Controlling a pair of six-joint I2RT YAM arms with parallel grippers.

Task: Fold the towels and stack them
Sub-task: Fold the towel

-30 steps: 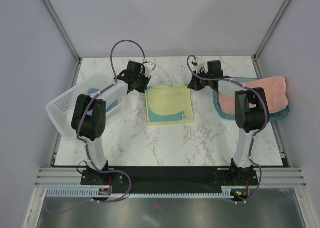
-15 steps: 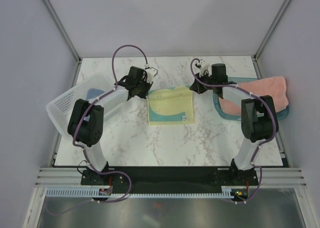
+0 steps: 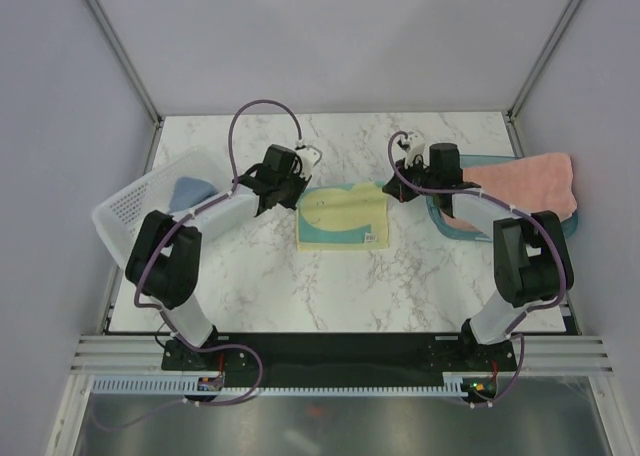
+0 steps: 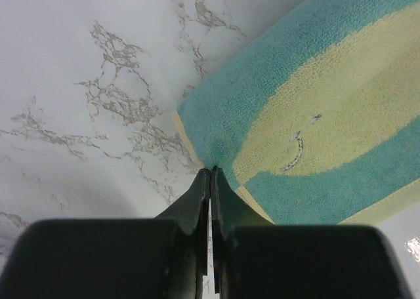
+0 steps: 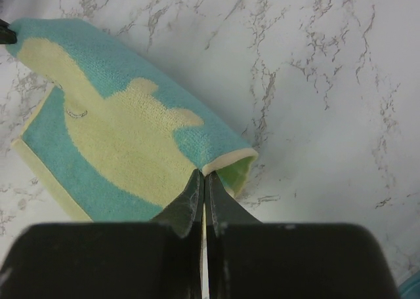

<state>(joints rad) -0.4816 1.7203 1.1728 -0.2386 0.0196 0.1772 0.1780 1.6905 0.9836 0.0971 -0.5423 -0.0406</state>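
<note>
- Seen from the top camera, the left gripper and right gripper each sit at a far corner of the yellow-and-teal towel. The cloth spans the gap between them and runs back toward the arm bases on the marble table.
- Same view: the pink towel is outboard of the right gripper, on its right side, draped over the teal tray. The blue-grey towel is outboard of the left gripper, on its left side, inside the white basket.
- Left wrist: jaws pressed together, tips pinching the towel's corner on its teal band. The rest of the cloth runs ahead and to the right of the tips. Bare marble lies ahead and to the left.
- Right wrist: jaws pressed together on a raised corner. The teal face curls over there, and the pale-yellow underside shows just right of the tips. The cloth spreads ahead and to the left of the tips, with bare marble ahead and to the right.
</note>
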